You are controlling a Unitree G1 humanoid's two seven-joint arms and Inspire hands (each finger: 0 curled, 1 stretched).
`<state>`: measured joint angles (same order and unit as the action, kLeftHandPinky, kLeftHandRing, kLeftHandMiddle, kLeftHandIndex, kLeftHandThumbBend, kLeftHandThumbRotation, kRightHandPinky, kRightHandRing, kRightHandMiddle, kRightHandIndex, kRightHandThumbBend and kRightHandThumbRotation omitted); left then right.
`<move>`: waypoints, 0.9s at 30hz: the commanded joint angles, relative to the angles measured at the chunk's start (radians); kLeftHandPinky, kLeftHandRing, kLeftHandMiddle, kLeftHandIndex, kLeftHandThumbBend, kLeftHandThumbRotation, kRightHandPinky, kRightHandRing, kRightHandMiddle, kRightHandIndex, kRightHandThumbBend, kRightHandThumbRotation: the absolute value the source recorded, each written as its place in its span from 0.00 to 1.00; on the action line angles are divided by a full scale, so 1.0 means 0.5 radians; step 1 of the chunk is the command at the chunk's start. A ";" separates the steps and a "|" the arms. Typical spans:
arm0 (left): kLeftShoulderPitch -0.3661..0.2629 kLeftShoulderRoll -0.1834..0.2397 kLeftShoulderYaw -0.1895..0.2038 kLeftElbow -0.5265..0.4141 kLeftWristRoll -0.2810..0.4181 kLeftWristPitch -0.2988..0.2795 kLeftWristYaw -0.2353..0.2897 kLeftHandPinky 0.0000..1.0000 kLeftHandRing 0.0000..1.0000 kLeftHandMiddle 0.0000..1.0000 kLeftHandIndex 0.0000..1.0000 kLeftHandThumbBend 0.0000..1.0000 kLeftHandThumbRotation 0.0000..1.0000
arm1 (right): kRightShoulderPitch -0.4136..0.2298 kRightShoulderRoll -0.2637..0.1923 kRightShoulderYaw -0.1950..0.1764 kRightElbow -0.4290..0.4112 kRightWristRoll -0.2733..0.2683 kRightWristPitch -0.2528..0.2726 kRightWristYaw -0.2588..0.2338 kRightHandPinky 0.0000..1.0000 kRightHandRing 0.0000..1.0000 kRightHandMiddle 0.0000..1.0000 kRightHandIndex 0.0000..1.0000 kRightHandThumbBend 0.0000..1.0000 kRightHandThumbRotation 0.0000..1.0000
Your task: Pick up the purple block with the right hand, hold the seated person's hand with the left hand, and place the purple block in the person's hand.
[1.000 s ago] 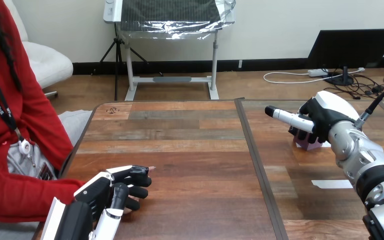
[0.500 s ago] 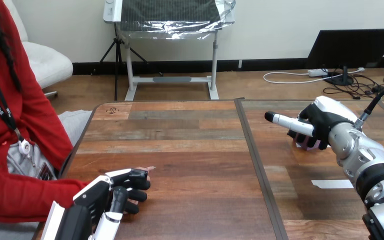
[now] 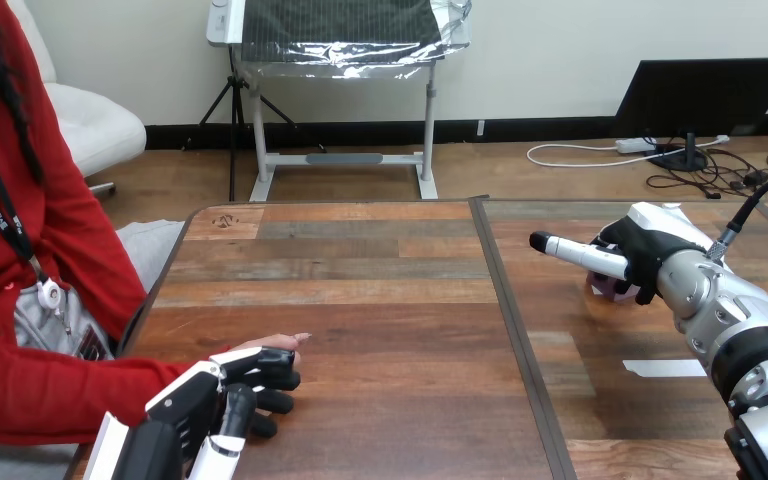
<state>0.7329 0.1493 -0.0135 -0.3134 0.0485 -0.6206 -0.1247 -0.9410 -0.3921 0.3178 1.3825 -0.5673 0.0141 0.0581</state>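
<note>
The purple block (image 3: 605, 290) is being clasped more loosely by the right hand (image 3: 646, 250), the person's hand (image 3: 280, 343) still clasped by the left hand (image 3: 228, 392).

Bright and even, lit softly from above. Faint sheen across the wooden table (image 3: 380, 300), palest along the far planks. Soft, short shadow lying close under the right hand (image 3: 650, 255) — darker and tighter beneath the left hand (image 3: 225, 395) at the near edge. Small white glints on the curved silver shell of the right forearm (image 3: 725, 315) — mild, with detail kept in the black parts.
</note>
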 commanded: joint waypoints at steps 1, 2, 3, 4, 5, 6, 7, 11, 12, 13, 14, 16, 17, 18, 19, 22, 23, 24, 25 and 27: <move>-0.032 0.020 0.030 -0.094 -0.019 -0.043 -0.006 0.57 0.64 0.67 0.68 0.32 0.89 | -0.106 0.012 0.015 -0.030 -0.008 0.007 -0.001 0.66 0.77 0.82 0.85 0.80 1.00; -0.028 0.022 0.031 -0.097 -0.020 -0.045 -0.007 0.57 0.64 0.67 0.68 0.32 0.89 | -0.103 0.013 0.017 -0.029 -0.010 0.009 -0.003 0.67 0.78 0.82 0.86 0.80 1.00; -0.025 0.023 0.032 -0.099 -0.020 -0.047 -0.009 0.57 0.64 0.67 0.68 0.32 0.89 | -0.100 0.014 0.018 -0.029 -0.011 0.009 -0.004 0.68 0.79 0.83 0.86 0.80 1.00; -0.028 0.026 0.034 -0.093 -0.021 -0.058 -0.011 0.57 0.64 0.67 0.68 0.32 0.89 | -0.096 0.017 0.019 -0.028 -0.012 0.012 -0.004 0.69 0.79 0.83 0.87 0.80 1.00; -0.029 0.028 0.035 -0.090 -0.023 -0.066 -0.013 0.57 0.64 0.67 0.68 0.31 0.89 | -0.094 0.018 0.019 -0.028 -0.012 0.015 -0.004 0.71 0.81 0.85 0.88 0.80 1.00; -0.031 0.030 0.037 -0.087 -0.023 -0.070 -0.014 0.57 0.64 0.67 0.68 0.31 0.89 | -0.088 0.020 0.018 -0.028 -0.012 0.015 -0.006 0.72 0.81 0.86 0.88 0.80 1.00; -0.031 0.031 0.039 -0.086 -0.024 -0.071 -0.015 0.57 0.64 0.67 0.68 0.31 0.89 | -0.085 0.021 0.018 -0.028 -0.012 0.015 -0.008 0.72 0.82 0.86 0.88 0.80 1.00; -0.023 0.033 0.043 -0.093 -0.029 -0.063 -0.022 0.57 0.64 0.67 0.68 0.31 0.89 | -0.077 0.024 0.014 -0.027 -0.010 0.021 -0.009 0.75 0.84 0.88 0.90 0.80 1.00; -0.022 0.034 0.045 -0.095 -0.029 -0.062 -0.023 0.57 0.64 0.67 0.68 0.31 0.89 | -0.075 0.025 0.010 -0.027 -0.006 0.021 -0.010 0.75 0.85 0.88 0.90 0.80 1.00; -0.020 0.034 0.046 -0.096 -0.029 -0.063 -0.024 0.57 0.64 0.67 0.68 0.31 0.89 | -0.073 0.025 0.007 -0.028 -0.003 0.021 -0.011 0.76 0.85 0.89 0.91 0.80 1.00; -0.018 0.033 0.048 -0.097 -0.029 -0.065 -0.026 0.57 0.64 0.67 0.68 0.31 0.89 | -0.072 0.026 0.005 -0.028 -0.001 0.021 -0.012 0.76 0.86 0.89 0.91 0.80 1.00; -0.019 0.033 0.050 -0.094 -0.033 -0.068 -0.030 0.57 0.64 0.67 0.68 0.31 0.89 | -0.069 0.025 0.002 -0.028 0.002 0.021 -0.017 0.77 0.86 0.90 0.92 0.81 1.00; -0.017 0.032 0.051 -0.094 -0.035 -0.070 -0.033 0.57 0.64 0.67 0.68 0.31 0.89 | -0.068 0.025 0.002 -0.029 0.002 0.021 -0.019 0.77 0.86 0.90 0.92 0.81 1.00; -0.018 0.032 0.052 -0.093 -0.036 -0.069 -0.035 0.57 0.64 0.67 0.68 0.31 0.89 | -0.066 0.025 0.001 -0.029 0.003 0.021 -0.022 0.77 0.86 0.90 0.92 0.81 1.00; -0.018 0.031 0.054 -0.093 -0.037 -0.069 -0.038 0.57 0.64 0.67 0.68 0.31 0.89 | -0.065 0.025 0.001 -0.029 0.003 0.020 -0.024 0.77 0.86 0.90 0.92 0.81 1.00; -0.011 0.029 0.055 -0.104 -0.039 -0.057 -0.045 0.57 0.63 0.67 0.68 0.31 0.89 | -0.061 0.022 0.002 -0.029 0.001 0.017 -0.034 0.77 0.86 0.90 0.92 0.81 1.00; -0.009 0.029 0.055 -0.108 -0.040 -0.054 -0.047 0.56 0.63 0.67 0.68 0.31 0.89 | -0.060 0.022 0.002 -0.029 0.001 0.016 -0.037 0.77 0.86 0.90 0.92 0.81 1.00; -0.009 0.028 0.054 -0.110 -0.042 -0.051 -0.050 0.56 0.63 0.67 0.68 0.31 0.89 | -0.058 0.021 0.001 -0.029 0.002 0.015 -0.045 0.77 0.86 0.90 0.92 0.81 1.00; -0.007 0.028 0.054 -0.111 -0.044 -0.051 -0.052 0.56 0.63 0.67 0.68 0.31 0.88 | -0.057 0.021 -0.001 -0.030 0.003 0.014 -0.051 0.77 0.86 0.90 0.92 0.81 1.00; -0.006 0.028 0.054 -0.111 -0.044 -0.051 -0.055 0.56 0.63 0.67 0.68 0.31 0.88 | -0.057 0.020 -0.004 -0.032 0.006 0.013 -0.065 0.77 0.86 0.90 0.92 0.82 1.00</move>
<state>0.7504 0.1526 0.0126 -0.3159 0.0446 -0.6268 -0.1462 -0.9405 -0.3897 0.3177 1.3826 -0.5693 0.0262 0.0593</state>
